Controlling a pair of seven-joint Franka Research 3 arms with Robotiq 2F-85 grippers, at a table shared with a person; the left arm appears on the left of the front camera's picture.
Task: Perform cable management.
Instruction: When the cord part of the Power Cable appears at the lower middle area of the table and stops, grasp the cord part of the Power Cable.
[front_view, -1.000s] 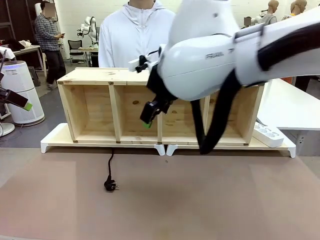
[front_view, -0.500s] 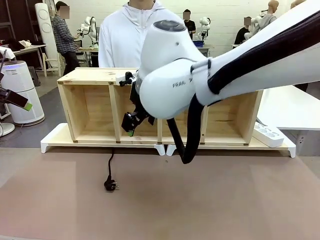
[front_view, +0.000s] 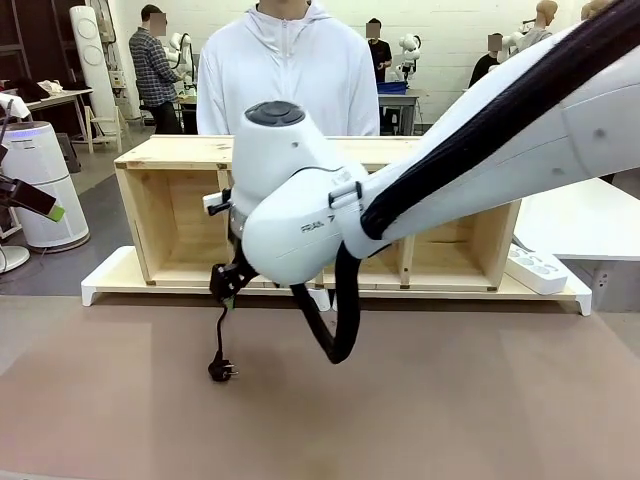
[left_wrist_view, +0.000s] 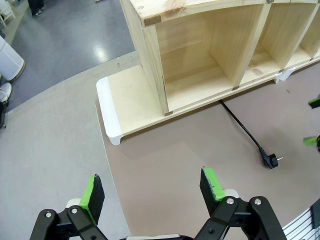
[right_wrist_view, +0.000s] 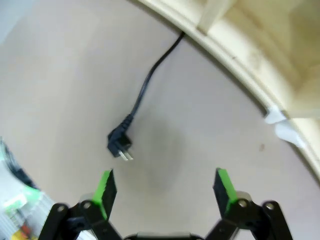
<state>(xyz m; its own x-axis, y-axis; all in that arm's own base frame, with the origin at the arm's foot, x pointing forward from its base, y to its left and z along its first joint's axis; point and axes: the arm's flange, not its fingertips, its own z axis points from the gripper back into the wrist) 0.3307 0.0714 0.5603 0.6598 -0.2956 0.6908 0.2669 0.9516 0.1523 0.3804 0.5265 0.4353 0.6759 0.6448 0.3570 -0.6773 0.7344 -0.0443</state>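
Front view: the right gripper (front_view: 223, 292), black with green pads, hangs well above the brown table surface (front_view: 450, 400), in front of the light wooden open-fronted shelf unit (front_view: 180, 210). The cable (front_view: 219, 335), a thin glossy black cord, comes out from beneath the shelf unit's flat white base (front_view: 110, 275) and lies on the table, running toward the robot. Its small black plug (front_view: 222, 371) rests below this gripper. A person in a white hooded jacket (front_view: 285, 80) stands behind the shelf unit. Left wrist view: the left gripper (left_wrist_view: 152, 189) has its fingers spread wide and holds nothing; the cable lies well apart from it. Right wrist view: the right gripper's fingers stand fully apart and empty, with the plug just beyond one pad.
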